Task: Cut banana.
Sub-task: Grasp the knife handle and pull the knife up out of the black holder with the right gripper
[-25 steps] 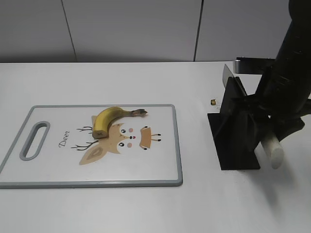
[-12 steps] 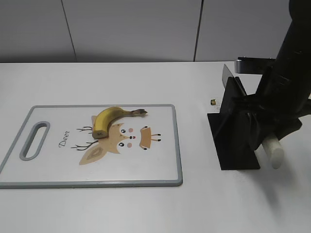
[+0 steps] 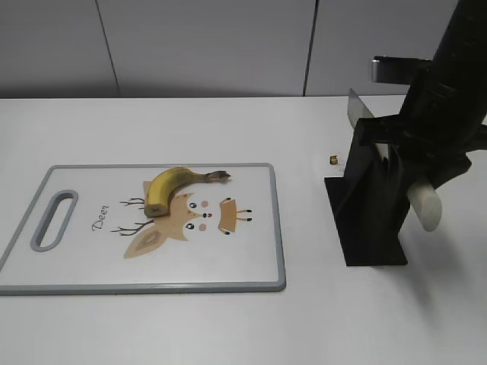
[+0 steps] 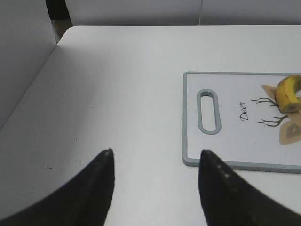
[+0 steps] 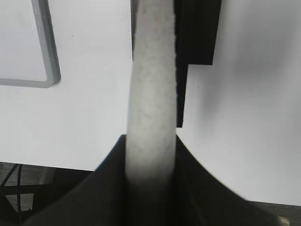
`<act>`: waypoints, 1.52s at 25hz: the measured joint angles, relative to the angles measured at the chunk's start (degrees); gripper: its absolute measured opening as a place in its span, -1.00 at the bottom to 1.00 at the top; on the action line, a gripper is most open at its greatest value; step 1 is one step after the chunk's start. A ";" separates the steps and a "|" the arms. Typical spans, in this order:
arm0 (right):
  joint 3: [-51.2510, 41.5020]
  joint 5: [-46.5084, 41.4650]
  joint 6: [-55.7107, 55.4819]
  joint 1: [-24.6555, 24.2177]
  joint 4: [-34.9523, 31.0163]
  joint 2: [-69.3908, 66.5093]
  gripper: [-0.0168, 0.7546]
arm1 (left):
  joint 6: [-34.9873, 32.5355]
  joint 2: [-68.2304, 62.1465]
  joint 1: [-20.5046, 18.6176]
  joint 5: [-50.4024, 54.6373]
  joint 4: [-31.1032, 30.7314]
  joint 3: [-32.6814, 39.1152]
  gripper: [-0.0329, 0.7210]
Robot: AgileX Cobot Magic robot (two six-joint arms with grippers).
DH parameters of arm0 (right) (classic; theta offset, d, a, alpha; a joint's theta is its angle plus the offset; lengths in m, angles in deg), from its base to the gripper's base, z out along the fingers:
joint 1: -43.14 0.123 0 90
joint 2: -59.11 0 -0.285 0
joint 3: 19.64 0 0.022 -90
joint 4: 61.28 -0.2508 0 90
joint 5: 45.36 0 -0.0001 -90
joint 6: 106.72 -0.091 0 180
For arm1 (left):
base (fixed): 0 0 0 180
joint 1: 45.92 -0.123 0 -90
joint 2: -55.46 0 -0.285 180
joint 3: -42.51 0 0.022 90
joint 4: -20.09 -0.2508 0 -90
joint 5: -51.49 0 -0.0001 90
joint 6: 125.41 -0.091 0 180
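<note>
Knife lifted partway out of the black slotted stand point(image 3: 370, 205).
The right pincer point(image 5: 151, 162), clenched on the white-handled knife point(image 5: 151, 94), is raised higher than a second ago; the yellow banana point(image 3: 171, 187) lies far to its left on the grey-rimmed white cutting board point(image 3: 278, 228).

Table point(image 3: 228, 327): white, plain.
Left, near: cutting board point(image 3: 251, 258).
Right: black knife stand point(image 3: 373, 228).
Beside stand, far: small brass-coloured object point(image 3: 333, 160).

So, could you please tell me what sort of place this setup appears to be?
Probably a lab bench staged as a kitchen counter: a bare white table against plain grey wall panels, holding only a deer-print cutting board with a banana and a black knife stand.
</note>
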 joint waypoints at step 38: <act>9.12 0.22 22.89 0.00 4.64 11.00 -0.54 | 0.00 0.00 0.00 0.00 2.95 0.00 0.55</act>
